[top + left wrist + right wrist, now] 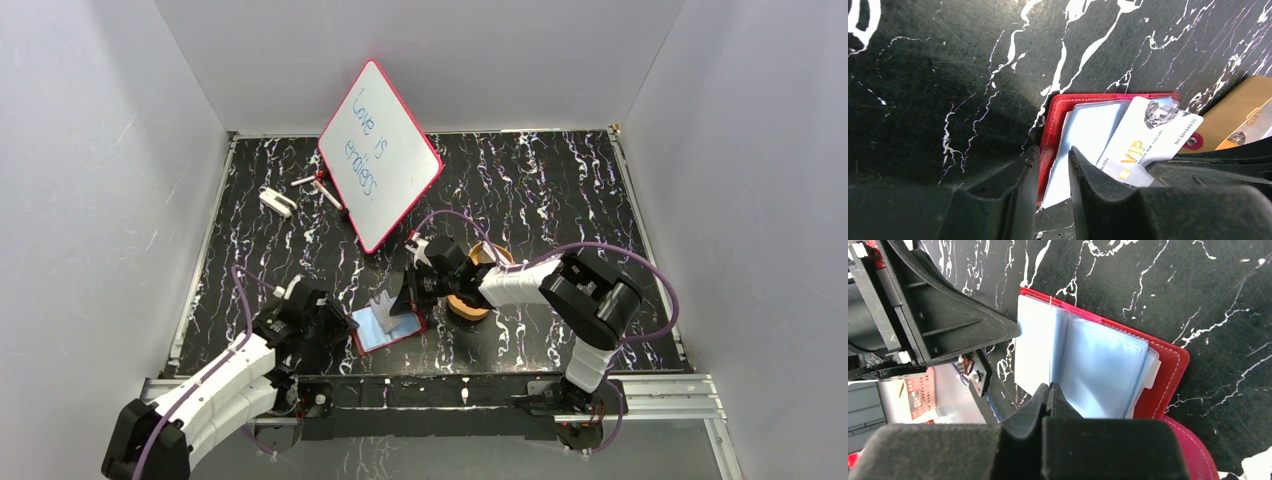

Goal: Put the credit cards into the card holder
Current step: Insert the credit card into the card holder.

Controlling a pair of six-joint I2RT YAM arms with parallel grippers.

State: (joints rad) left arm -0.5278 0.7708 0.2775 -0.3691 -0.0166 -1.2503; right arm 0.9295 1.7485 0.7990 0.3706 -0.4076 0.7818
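Right pincer (1049, 386) closest to the lens, fingers clenched on a card (1148, 132) that shows edge-on in the right wrist view. Card is pale with "VIP" print, tilted over the open holder (1058, 107), lower end at the pincer. Can't tell if its far end sits in a sleeve. Holder lies open on the surface (948, 75) near the front edge between the two arms, red cover down, bluish clear sleeves (1103, 370) facing up. Left pincer (1054, 150) at the holder's left edge, released. Fingers part spread, one over the sleeves, the other just beside the red rim, gripping nothing visible. Tan tray (1238, 112) just right of the holder, partly behind the right pincer, second card (1258, 122) in it. Farther back a red-framed whiteboard (380, 160) stands tilted, handwriting on it. Marker (325, 190) and small white object (275, 200) left of the board, too small to tell more.
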